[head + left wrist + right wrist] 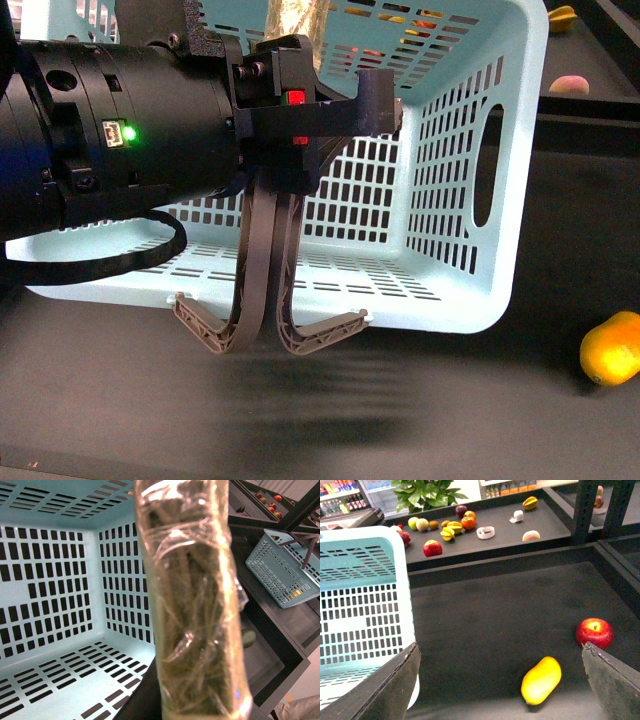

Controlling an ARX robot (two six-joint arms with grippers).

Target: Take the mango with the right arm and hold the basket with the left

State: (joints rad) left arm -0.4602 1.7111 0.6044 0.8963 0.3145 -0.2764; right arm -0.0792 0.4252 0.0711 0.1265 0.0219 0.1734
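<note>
Mango [541, 680] lay on the dark table [495, 610], at four o'clock from the basket [500, 200] and clear of it, with an apple [594, 632] near. It looked smooth, firm and fairly light, likely to roll, and best pinched across its middle. Right gripper [500, 647] hung near it, jaws wide apart, empty. Farther off, left gripper [300, 110] seemed clamped on the basket's handles [262, 260].
</note>
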